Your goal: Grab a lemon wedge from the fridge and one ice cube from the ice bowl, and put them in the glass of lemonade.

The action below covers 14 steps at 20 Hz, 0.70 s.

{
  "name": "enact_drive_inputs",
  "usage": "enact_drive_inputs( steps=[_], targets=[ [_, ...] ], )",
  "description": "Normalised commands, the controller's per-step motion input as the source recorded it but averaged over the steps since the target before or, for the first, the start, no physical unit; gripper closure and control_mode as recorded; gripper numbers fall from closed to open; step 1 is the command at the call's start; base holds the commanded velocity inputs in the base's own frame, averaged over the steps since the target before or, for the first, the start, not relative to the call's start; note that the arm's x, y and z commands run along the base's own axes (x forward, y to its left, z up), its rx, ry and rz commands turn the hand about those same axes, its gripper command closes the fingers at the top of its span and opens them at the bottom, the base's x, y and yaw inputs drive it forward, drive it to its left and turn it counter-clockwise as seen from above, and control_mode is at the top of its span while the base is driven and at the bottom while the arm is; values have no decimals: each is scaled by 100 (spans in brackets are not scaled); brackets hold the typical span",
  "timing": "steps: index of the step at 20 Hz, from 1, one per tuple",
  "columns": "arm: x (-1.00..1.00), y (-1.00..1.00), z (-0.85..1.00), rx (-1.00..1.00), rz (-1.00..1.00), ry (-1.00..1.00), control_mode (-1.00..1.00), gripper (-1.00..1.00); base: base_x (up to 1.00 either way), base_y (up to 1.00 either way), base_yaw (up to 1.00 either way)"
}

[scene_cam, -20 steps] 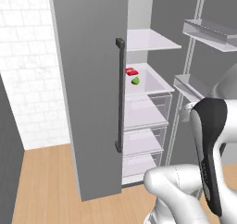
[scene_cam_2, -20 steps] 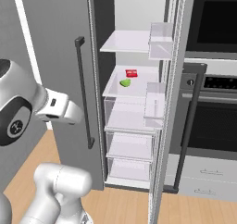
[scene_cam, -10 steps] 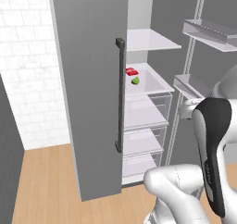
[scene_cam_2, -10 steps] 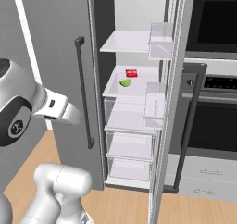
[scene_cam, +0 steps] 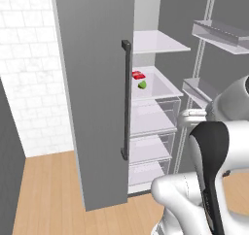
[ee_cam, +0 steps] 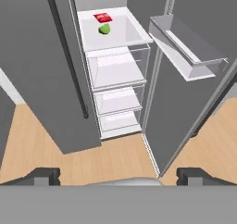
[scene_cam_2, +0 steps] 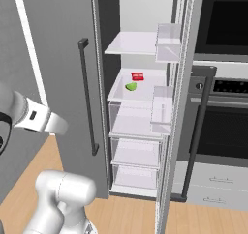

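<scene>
Fridge [scene_cam: 92, 83]: tall, grey, right door swung open, dark bar handle. Two white shelves, three clear drawers counted inside. Gripper [ee_cam: 118, 177]: fingers spread, nothing held, well apart from fridge. One lemon wedge [ee_cam: 104, 29], yellow-green, seen mid-shelf, just beside one red item [ee_cam: 102, 17].

The gripper [ee_cam: 118, 176] hangs high, angled downward, its fingertips [ee_cam: 42, 176] spread wide apart, apparently holding nothing.

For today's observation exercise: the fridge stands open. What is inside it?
Inside the fridge, the lemon wedge and a small red item lie on a white shelf. Above is another shelf, below are clear drawers. The left door hides everything behind it.
</scene>
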Motion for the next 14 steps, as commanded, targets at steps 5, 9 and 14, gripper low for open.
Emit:
enact_drive_inputs(
  steps=[5,9,14],
  targets=[
    [-3,-2,-28,0,0,-2,100,-100,3,-6,0],
    [0,0,0,0,0,0,100,-100,44,-46,-1],
    [0,0,0,0,0,0,100,-100,64,-31,0]
  ],
)
